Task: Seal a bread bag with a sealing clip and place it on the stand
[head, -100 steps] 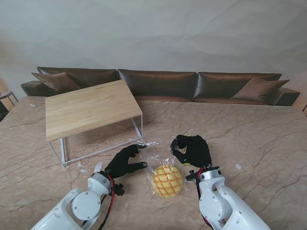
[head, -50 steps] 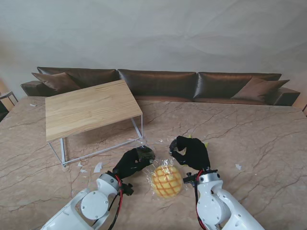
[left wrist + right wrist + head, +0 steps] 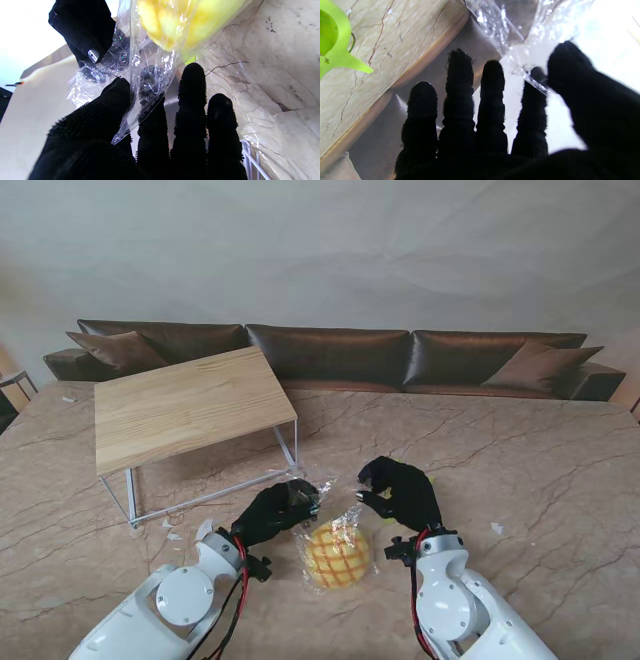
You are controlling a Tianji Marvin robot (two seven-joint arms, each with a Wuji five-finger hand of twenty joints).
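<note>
Both hands have closed in: left hand [image 3: 277,511] is now pinching the bread bag [image 3: 335,548] mouth, right hand [image 3: 398,492] gripping its other edge. Bag is sitting on marble table [image 3: 540,470] between them, near wooden stand [image 3: 185,408]. Green sealing clip [image 3: 332,47] is lying beside right hand.

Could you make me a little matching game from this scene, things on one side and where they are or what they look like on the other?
Things:
1. bread
2. wooden stand
3. green clip
4. left hand

Descriptions:
A. pinching the clear bag's edge
B. lying on the marble table
C. yellow, inside the clear bag
D. on thin metal legs, to the left

Pairs: 1-C, 2-D, 3-B, 4-A
</note>
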